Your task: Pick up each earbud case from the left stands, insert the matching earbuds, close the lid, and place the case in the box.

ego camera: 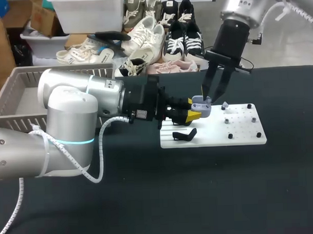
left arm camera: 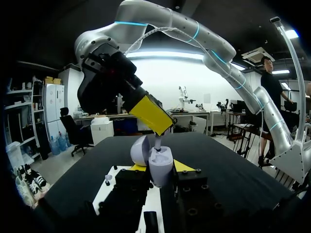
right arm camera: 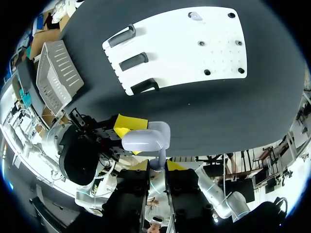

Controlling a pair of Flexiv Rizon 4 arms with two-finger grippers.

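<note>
**Both grippers meet over the board**

The left gripper [ego camera: 195, 114] reaches in from the left, its yellow tips pressed against two sides of a pale lilac, rounded plastic earbud case [ego camera: 201, 106]. The case is held in the air over the left part of the board, upright, with its lid hinged open on the far side. Its shell is smooth and glossy.

The right gripper [right arm camera: 157, 166] comes down from the far right and stands directly above the case. Its tips are nearly together, pinching a small white earbud [left arm camera: 159, 142] by the top, with the stem pointing down into the open case.

At the far left sits a grey slatted plastic basket [ego camera: 57, 69]. Near the middle lies a flat white plastic board [ego camera: 239, 135]. Three black stands [right arm camera: 133, 60] line its left part, and small dark pegs dot its right part. A small pale piece [right arm camera: 195, 16] sits by the board's far edge, too small to make out. All of this rests on a black table [ego camera: 200, 197].
</note>
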